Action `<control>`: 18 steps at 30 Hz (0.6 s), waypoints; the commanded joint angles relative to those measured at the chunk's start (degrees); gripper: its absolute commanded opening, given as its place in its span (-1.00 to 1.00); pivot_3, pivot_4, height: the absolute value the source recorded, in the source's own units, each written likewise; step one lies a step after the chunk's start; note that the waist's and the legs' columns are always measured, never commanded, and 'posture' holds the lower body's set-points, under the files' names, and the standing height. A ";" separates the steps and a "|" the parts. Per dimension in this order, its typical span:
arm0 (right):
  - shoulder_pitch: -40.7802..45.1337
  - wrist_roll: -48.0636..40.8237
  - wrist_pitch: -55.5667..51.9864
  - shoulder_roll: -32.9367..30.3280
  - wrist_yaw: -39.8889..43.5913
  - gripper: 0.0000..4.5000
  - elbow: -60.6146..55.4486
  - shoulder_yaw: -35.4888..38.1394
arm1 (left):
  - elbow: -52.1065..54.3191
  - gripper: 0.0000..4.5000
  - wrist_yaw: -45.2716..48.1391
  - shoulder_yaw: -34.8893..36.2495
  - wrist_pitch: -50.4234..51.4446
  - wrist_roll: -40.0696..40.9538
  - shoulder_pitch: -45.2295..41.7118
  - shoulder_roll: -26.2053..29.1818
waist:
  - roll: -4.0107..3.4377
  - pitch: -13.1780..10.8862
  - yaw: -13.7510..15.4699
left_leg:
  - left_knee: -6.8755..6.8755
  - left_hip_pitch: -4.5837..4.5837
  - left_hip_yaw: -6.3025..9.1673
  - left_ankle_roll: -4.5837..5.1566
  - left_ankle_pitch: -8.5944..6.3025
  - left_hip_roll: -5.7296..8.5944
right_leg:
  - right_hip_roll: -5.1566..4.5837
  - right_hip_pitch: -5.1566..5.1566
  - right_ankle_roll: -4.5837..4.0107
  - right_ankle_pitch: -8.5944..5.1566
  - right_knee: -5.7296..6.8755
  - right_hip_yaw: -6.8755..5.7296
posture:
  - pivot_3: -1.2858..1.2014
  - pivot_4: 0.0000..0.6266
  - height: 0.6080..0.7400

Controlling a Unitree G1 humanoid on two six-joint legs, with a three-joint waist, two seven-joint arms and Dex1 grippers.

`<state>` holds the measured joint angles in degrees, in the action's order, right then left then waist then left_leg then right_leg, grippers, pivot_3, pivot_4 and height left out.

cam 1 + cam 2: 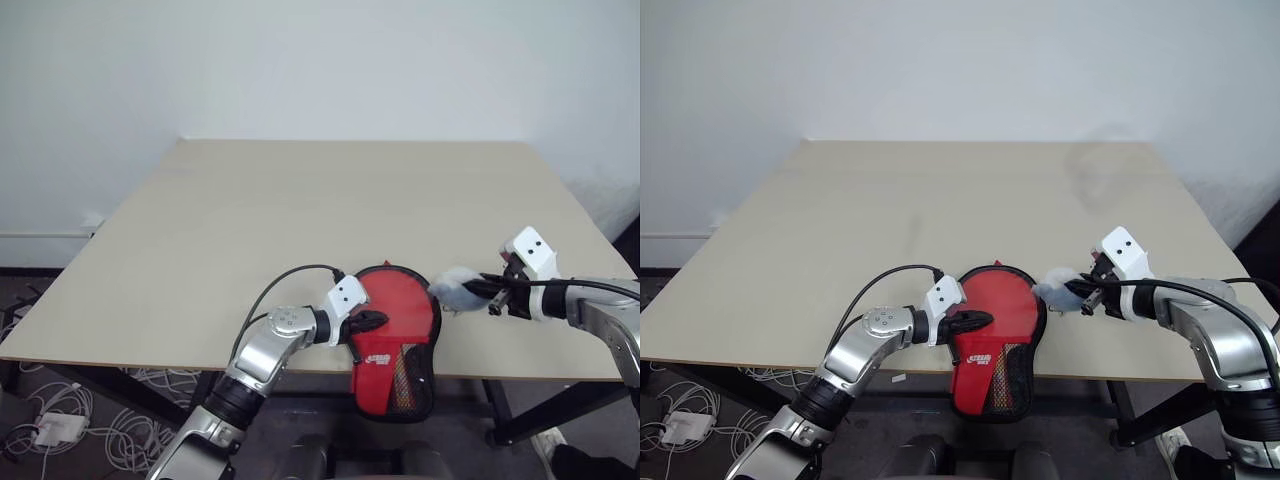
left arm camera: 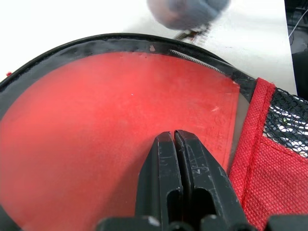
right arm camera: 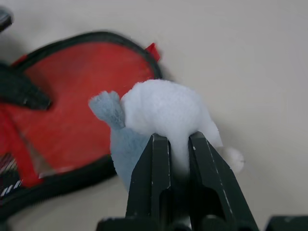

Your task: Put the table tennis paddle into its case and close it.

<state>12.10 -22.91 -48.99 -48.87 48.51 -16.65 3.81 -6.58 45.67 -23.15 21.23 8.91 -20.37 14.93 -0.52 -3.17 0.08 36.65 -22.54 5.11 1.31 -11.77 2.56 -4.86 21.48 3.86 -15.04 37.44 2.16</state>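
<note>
The case [image 1: 392, 372] lies at the table's front edge, its red fabric and black mesh end hanging over the edge. The table tennis paddle's red blade [image 2: 96, 125] shows through the case's clear window; its handle is hidden. My left gripper [image 1: 378, 320] is shut, empty, with its fingertips resting on the window. My right gripper [image 3: 179, 139] is just right of the case, shut on a small white and grey-blue fluffy lump [image 3: 163, 108] held above the table by the case's black edging [image 2: 120, 41]. A stretch of zip [image 2: 192, 57] shows along that edging.
The beige table [image 1: 300, 200] stretches wide and bare behind the case. A white wall stands behind it. Cables and a power strip [image 1: 50, 430] lie on the floor at the left, under the table's edge.
</note>
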 commanded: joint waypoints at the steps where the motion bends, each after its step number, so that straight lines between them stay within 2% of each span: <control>1: -0.66 -0.77 2.98 -2.65 2.30 -1.00 -0.73 3.72 | -2.85 -1.00 -0.38 -0.53 1.19 -2.20 0.86 0.88 | 0.01 0.00 0.02 | 0.00 0.00 0.01 0.00 0.00 0.00 | 0.00 -0.01 0.00 0.00 0.00 -0.01 | 0.03 -1.00 0.91; 12: -6.78 -6.21 6.13 -7.09 11.19 -1.00 -2.97 7.69 | -2.95 -1.00 -0.22 -0.67 1.10 -2.28 1.01 0.79 | 0.07 -0.02 0.65 | 0.04 -0.03 0.00 0.06 -0.06 -0.03 | -0.05 -0.05 0.04 -0.03 -0.10 -0.01 | 0.03 -1.00 0.91; 18: -8.04 -7.40 7.49 -8.18 13.68 -1.00 -4.28 6.41 | -3.57 -1.00 0.01 -1.04 0.62 -2.53 0.70 0.59 | 0.10 -0.03 0.72 | 0.06 -0.03 -0.01 0.04 -0.09 -0.05 | -0.04 -0.06 0.04 -0.03 -0.14 -0.02 | 0.03 -1.00 0.91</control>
<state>3.82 -29.36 -42.49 -55.39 60.86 -19.00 8.55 -7.09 45.85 -23.20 20.73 8.69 -20.50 14.83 -0.43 -3.20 0.80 36.72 -22.57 5.10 1.35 -11.87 2.50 -4.90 21.42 3.90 -15.07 37.31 2.15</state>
